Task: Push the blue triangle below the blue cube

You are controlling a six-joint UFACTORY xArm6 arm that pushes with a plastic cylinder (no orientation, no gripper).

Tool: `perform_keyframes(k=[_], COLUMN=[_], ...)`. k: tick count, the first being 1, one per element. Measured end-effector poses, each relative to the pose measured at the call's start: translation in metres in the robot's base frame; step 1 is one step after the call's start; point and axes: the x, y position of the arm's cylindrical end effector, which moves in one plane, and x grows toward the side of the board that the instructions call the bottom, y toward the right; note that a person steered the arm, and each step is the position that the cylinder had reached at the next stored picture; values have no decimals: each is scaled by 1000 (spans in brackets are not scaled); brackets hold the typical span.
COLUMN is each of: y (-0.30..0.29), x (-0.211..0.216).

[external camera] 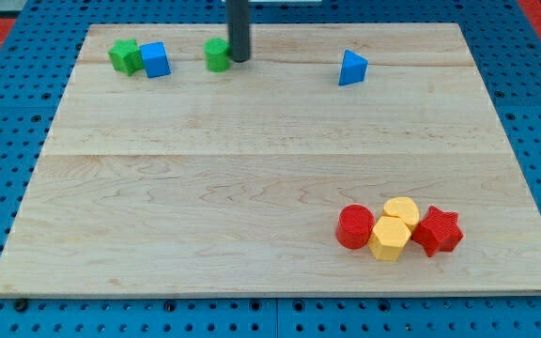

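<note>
The task looks not begun: the blue triangle [352, 69] lies well apart from the blue cube [155, 59], toward the view's right. My tip [239, 59] has no jaws and touches a green block [217, 54].

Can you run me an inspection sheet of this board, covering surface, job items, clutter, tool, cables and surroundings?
Surface: pale wooden board, lying flat.
Job's things: blue triangle near the view's top, right of centre; blue cube at top left, touching a green block.
Clutter: second green block at top centre; at bottom right, a cluster of red cylinder, two yellow blocks and red star.
Tool: my tip sits against the second green block's right side, well left of the blue triangle.
Cables: nothing seen.
Surroundings: blue perforated mat around the board.
</note>
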Motion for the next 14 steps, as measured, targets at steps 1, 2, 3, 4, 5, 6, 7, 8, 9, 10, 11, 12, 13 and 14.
perform_keyframes(k=[1,2,3,4,5,6,7,8,9,10,11,12,13,14], y=[-21,38,156,241,255,228,187,119,56,82,79,39,5,-18], x=[0,-19,-44,-34,-15,10,27,41,49,50,69,94,105,107])
